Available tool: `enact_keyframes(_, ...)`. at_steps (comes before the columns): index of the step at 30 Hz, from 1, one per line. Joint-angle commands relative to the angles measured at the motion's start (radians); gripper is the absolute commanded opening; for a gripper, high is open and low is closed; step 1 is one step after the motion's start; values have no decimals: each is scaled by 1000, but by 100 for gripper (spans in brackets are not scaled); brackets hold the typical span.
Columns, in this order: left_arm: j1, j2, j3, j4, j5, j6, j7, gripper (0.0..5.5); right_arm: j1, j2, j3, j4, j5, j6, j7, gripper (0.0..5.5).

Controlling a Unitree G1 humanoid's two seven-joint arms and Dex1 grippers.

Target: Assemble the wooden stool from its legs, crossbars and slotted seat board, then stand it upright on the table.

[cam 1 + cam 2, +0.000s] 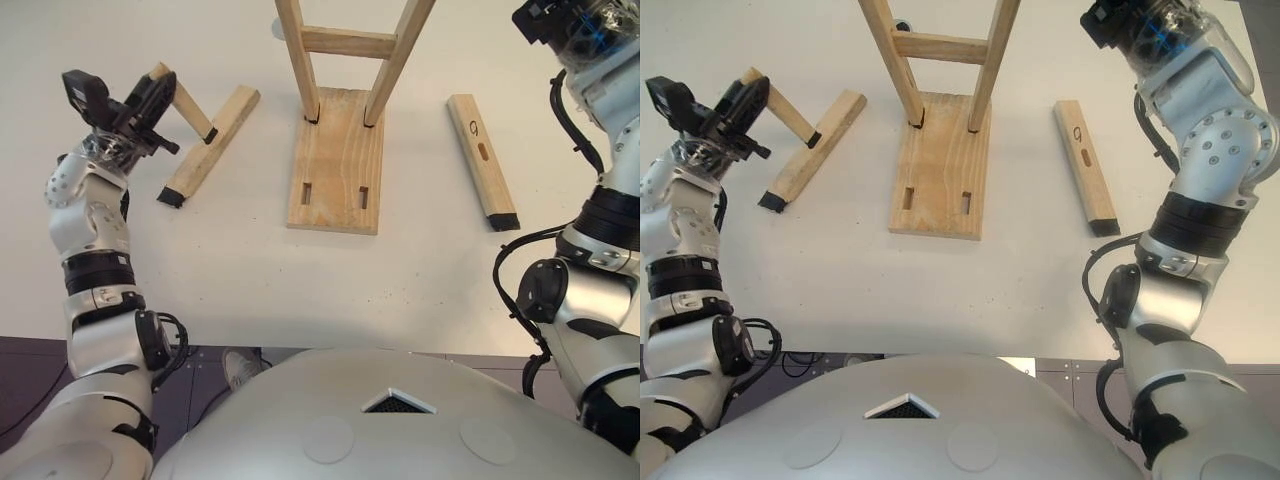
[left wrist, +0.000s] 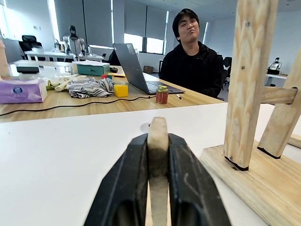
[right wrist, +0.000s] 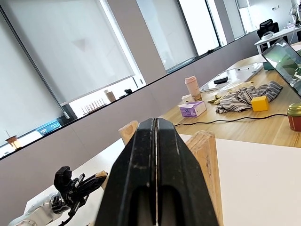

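The slotted seat board lies flat mid-table. Two legs joined by a crossbar stand in its far slots, and its two near slots are bare. At the left, my left gripper is shut on a wooden bar whose dark far end touches a leg lying on the table. In the left wrist view that bar sits pinched between the black fingers. A third leg with a slot hole lies at the right. My right gripper hangs shut and empty beside the standing legs' tops.
The white table has free room in front of the seat board up to its near edge. A round cable port sits in the table beyond the board. A wooden desk with a laptop and clutter stands behind.
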Motion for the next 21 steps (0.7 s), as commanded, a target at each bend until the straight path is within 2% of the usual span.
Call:
enact_keyframes(1,163,-68,-80,10,51,46,-4,36,20,-12,14,-8,-25,-4,3,0)
enact_keyframes(9,131,-23,-130,55,95,31,6,36,49,-5,40,-19,-65,-24,2,0)
enact_keyframes(10,120,-16,-138,57,102,41,18,72,56,-10,50,-20,-81,-31,0,0)
enact_keyframes(14,101,12,-173,-7,116,113,11,128,80,-4,66,-23,-127,-55,-12,0)
enact_keyframes(21,99,216,-197,-445,88,447,-43,229,124,13,70,-50,-163,-82,-33,0)
